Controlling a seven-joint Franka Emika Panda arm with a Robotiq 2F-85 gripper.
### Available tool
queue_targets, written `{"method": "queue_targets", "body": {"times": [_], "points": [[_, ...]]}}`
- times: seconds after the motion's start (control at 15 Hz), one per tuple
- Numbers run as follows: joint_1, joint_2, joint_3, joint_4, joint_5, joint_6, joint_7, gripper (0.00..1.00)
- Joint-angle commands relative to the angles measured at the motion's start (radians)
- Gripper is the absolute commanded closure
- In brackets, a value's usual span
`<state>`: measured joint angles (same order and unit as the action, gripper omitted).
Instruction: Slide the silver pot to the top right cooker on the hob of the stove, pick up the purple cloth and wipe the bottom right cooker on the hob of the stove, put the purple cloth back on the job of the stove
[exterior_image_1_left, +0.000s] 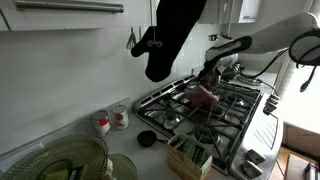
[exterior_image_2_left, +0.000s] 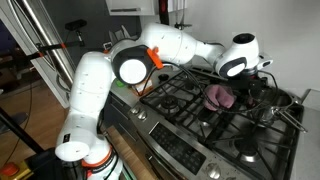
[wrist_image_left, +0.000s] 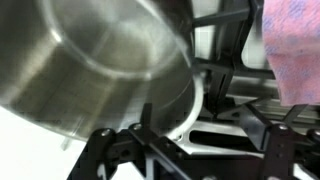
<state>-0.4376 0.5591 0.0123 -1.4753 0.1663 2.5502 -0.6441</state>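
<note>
On the hob (exterior_image_1_left: 238, 108), purple cloth (exterior_image_2_left: 220, 97), silver pot (wrist_image_left: 90, 60) (close-up only at wrist), hand (exterior_image_1_left: 213, 70) open.

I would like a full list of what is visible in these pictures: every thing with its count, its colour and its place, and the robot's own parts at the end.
silver pot: one, silver, on the hob grates, right in front of the wrist camera
purple cloth: one, purple, lying on the grates mid-hob
stove: one, steel with black grates, set in the counter
oven mitt: one, black, hanging on the wall
jars: two, red-marked, on the counter beside the stove
glass bowls: two, clear greenish, near counter corner
arm: one, white, reaching over the hob
gripper: one, dark, at the pot; open
</note>
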Motion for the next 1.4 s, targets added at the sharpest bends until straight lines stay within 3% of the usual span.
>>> {"method": "queue_targets", "body": {"times": [0.0, 0.2, 0.6, 0.93, 1.13, 1.33], "points": [[0.012, -0.078, -0.003, -0.081, 0.005, 0.126, 0.010, 0.00], [0.042, -0.138, -0.021, -0.130, -0.003, 0.165, 0.109, 0.00], [0.191, -0.307, -0.135, -0.307, -0.110, 0.012, 0.537, 0.00], [0.290, -0.407, -0.167, -0.410, -0.212, -0.192, 0.829, 0.00], [0.297, -0.416, -0.145, -0.430, -0.141, -0.304, 0.872, 0.00], [0.284, -0.395, -0.134, -0.449, -0.030, -0.311, 0.827, 0.00]]}}
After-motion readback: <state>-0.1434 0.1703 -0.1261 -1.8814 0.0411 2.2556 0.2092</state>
